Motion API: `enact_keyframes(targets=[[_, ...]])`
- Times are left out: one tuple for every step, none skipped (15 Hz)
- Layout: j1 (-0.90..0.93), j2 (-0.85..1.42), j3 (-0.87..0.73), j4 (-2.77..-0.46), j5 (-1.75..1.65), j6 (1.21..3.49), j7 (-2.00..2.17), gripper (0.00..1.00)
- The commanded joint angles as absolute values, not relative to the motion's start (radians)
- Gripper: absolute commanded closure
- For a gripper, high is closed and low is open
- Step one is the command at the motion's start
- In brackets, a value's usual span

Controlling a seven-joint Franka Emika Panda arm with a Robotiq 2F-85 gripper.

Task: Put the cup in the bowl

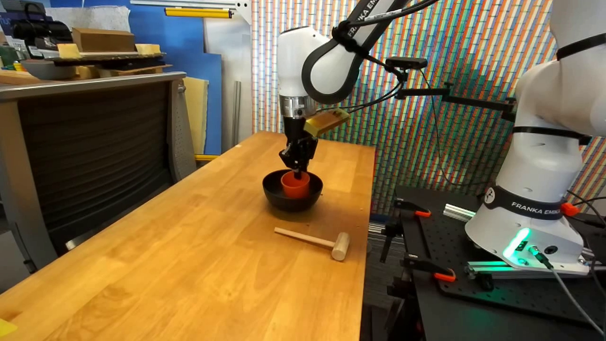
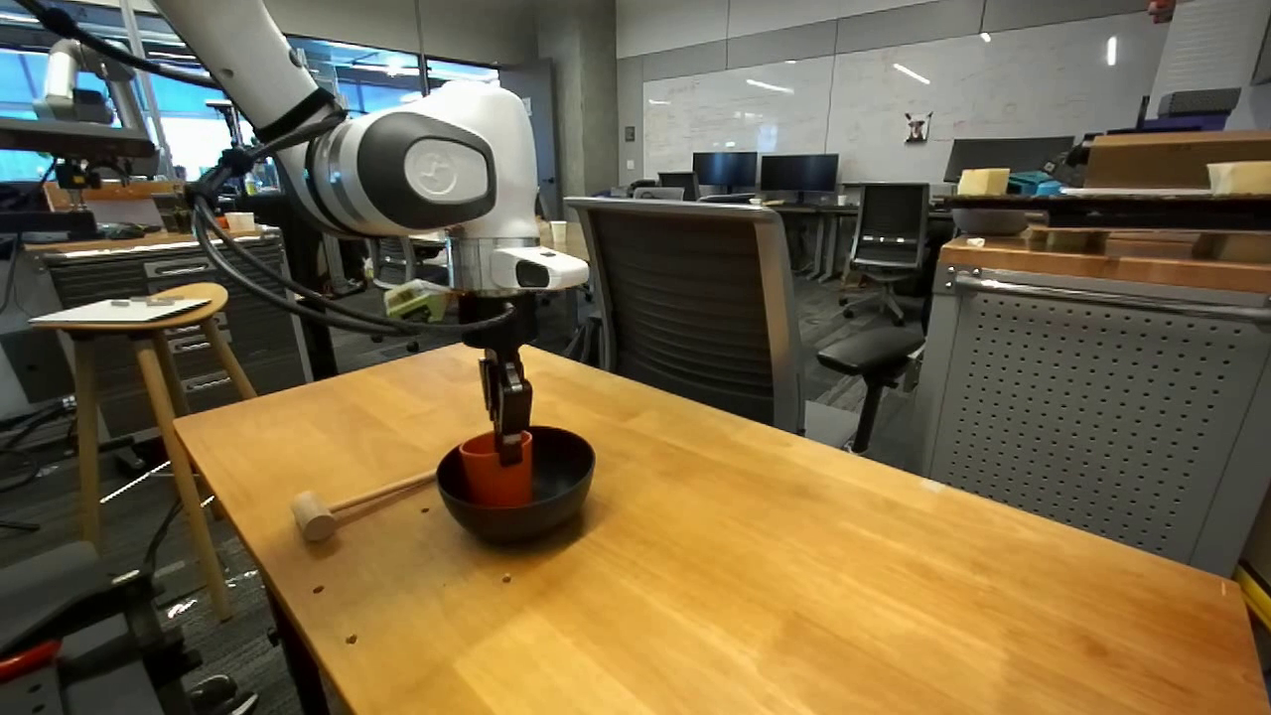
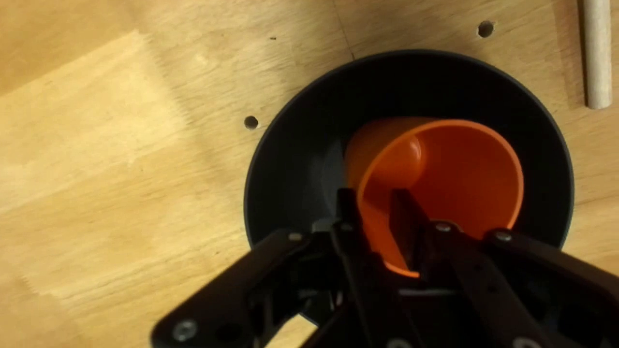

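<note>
Gripper [image 3: 375, 199]: narrowly parted, straddling wall of orange cup [image 3: 454, 179], seemingly without squeeze | Cup location: inside bowl [image 3: 295, 179], roughly upright | Handling: probably light, smooth, slightly springy plastic, hardly fragile; best pinched gently at rim, inside and out

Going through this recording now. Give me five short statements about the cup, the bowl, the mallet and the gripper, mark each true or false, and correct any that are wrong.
1. The orange-red cup is inside the black bowl. True.
2. The gripper has one finger reaching inside the cup. True.
3. The gripper's jaws are closed tight against each other. False: they stand apart in the wrist view, with the cup's wall running between them.
4. The wooden mallet lies on the wooden table, outside the bowl. True.
5. The mallet's head is nearer the bowl than the other end. False: the handle's free end is nearer.
</note>
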State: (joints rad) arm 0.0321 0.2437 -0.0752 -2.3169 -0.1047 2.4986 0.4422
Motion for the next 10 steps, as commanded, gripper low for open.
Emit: enact_keyframes(targets=[[0.037, 0.148, -0.066, -2.33, -0.107, 2.472, 0.36, 0.42], [0.037, 0.098, -0.057, -2.345, -0.098, 2.457, 0.327, 0.33], [0.036, 0.051, -0.049, -2.355, -0.092, 2.446, 0.298, 0.27], [0.031, -0.003, -0.038, -2.359, -0.074, 2.423, 0.258, 0.2], [0.025, -0.041, -0.027, -2.354, -0.041, 2.392, 0.209, 0.11], [0.022, -0.084, -0.017, -2.344, 0.002, 2.341, 0.137, 0.05], [0.025, -0.129, -0.013, -2.329, 0.062, 2.26, 0.051, 0.0], [0.023, -0.016, -0.017, -2.312, -0.018, 2.356, 0.181, 0.0], [0.023, -0.053, -0.013, -2.312, -0.004, 2.328, 0.162, 0.07], [0.023, -0.064, -0.013, -2.317, -0.005, 2.327, 0.164, 0.0]])
